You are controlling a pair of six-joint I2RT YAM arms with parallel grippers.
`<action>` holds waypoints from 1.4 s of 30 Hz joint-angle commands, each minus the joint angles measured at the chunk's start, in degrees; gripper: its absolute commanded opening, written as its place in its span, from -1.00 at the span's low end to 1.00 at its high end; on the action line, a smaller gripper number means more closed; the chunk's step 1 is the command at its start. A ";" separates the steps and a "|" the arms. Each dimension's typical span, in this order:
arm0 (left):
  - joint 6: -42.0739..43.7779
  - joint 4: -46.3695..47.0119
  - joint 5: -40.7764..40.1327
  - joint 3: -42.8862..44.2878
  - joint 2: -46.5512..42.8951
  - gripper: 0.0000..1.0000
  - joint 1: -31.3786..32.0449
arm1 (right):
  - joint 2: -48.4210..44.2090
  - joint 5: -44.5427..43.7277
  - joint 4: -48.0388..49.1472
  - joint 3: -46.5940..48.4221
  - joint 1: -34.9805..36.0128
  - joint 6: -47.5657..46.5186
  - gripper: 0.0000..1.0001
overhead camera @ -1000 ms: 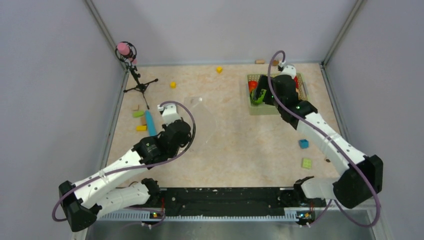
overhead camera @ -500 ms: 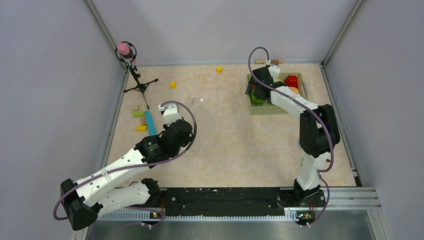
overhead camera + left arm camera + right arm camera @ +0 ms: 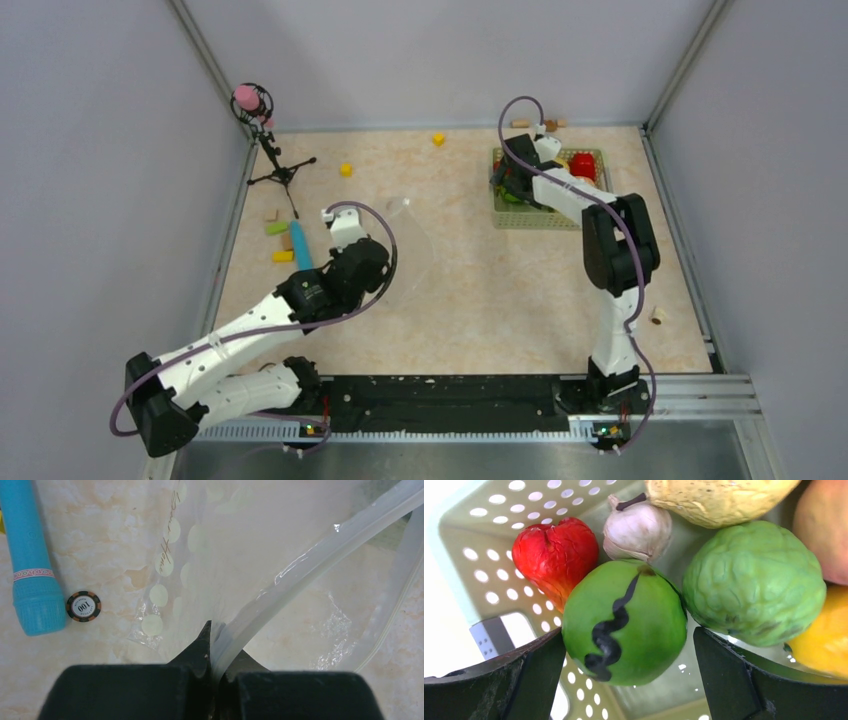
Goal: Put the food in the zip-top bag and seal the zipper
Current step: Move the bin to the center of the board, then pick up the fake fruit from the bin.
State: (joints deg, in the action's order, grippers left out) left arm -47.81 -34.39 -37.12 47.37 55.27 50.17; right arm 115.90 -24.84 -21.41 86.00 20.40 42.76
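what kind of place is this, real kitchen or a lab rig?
Most likely a lab data-collection cell, not a kitchen: plain grey panel walls box in a marble-print tabletop, a small microphone stands on a tripod in the corner, and the food is plastic toy food in a green basket.

This looks like a robot lab, a small test booth. Plain grey walls stand on three sides, with metal bars in the corners. Two white and black robot arms, the left arm and the right arm, are bolted to a black rail at the near edge of a stone-look surface. A little tripod stands in the far left corner. The food is not real. Toy fruits and vegetables sit in a green basket, and small blocks lie about.
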 commanded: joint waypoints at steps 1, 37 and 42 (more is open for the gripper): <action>0.84 2.13 0.03 0.44 0.91 -1.00 -0.23 | 3.38 0.17 1.64 1.65 -0.48 1.34 0.90; 1.49 2.31 3.33 1.18 2.66 -1.00 -0.25 | -38.19 -6.07 13.95 -39.41 24.07 4.77 0.16; 1.12 1.61 3.19 1.62 3.00 -1.00 -0.25 | -50.20 -1.00 19.86 -44.20 24.20 -1.11 0.16</action>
State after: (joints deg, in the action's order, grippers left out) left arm -46.37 -33.47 -33.89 47.40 57.91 50.06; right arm 74.94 -28.08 -7.88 45.08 44.45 46.26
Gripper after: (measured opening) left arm 0.010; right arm 0.800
